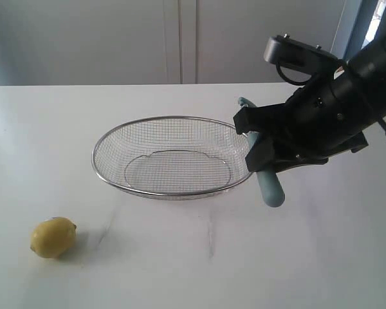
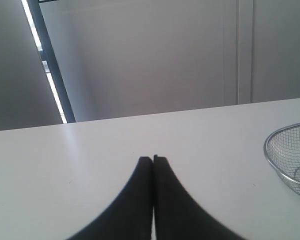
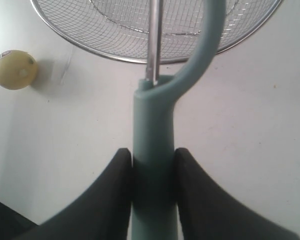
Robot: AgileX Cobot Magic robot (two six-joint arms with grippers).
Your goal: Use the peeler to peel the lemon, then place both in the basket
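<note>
Basket (image 1: 109, 154) on the white table (image 1: 309, 257). Lemon (image 1: 53, 237) lies outside it, well apart, off its front-left (exterior view). Right gripper (image 3: 153, 165) clamps the peeler (image 1: 271, 188) by its teal handle, just beside the basket's right rim. Left gripper (image 2: 153, 160) has its fingers pressed together on nothing, apart from the basket.

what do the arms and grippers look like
The right arm is bulky and matte black, with black parts on top and a looping black cable. Both the left gripper and right gripper have smooth black fingers tapering to narrow tips.
</note>
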